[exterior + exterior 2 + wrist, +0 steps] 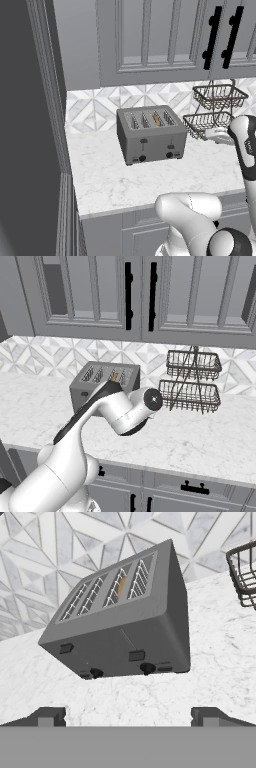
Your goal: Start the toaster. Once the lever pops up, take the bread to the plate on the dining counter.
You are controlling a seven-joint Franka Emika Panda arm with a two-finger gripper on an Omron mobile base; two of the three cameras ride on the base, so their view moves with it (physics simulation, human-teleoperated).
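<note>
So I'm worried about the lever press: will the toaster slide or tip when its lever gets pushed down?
The toaster looks boxy and wide-based, so tipping seems unlikely. It stands on smooth marble-look counter, so a slanted push might slide it; a straight downward press on a lever probably won't. It likely feels heavy for its size.

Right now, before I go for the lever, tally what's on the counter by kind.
Toaster: 1
Bread, in the third slot from the left: 1
Wire baskets, two tiers on one stand: 2
Total: 4
</note>
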